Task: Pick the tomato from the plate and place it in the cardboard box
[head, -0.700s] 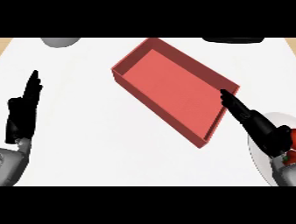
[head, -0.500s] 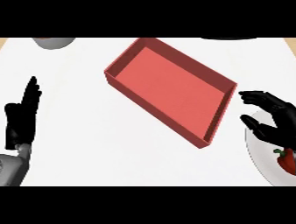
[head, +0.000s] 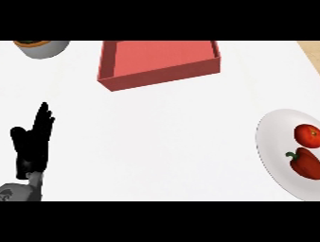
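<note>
A red tomato (head: 309,135) lies on a white plate (head: 271,151) at the right edge of the head view, just above a red pepper (head: 306,163). The box (head: 159,62) is a red shallow tray at the top centre, far from the plate. My left hand (head: 32,143) rests at the lower left with straight fingers pointing up, holding nothing. My right hand does not show anywhere in this view.
A grey bowl (head: 42,47) with something dark inside stands at the top left corner. The white counter (head: 155,137) stretches between the box, the plate and my left hand. Wooden floor shows past the counter's right edge.
My right hand, which hovered over the plate, has left the view. The box has been turned and moved away, so it now sits at the top and the tomato and pepper lie uncovered.
</note>
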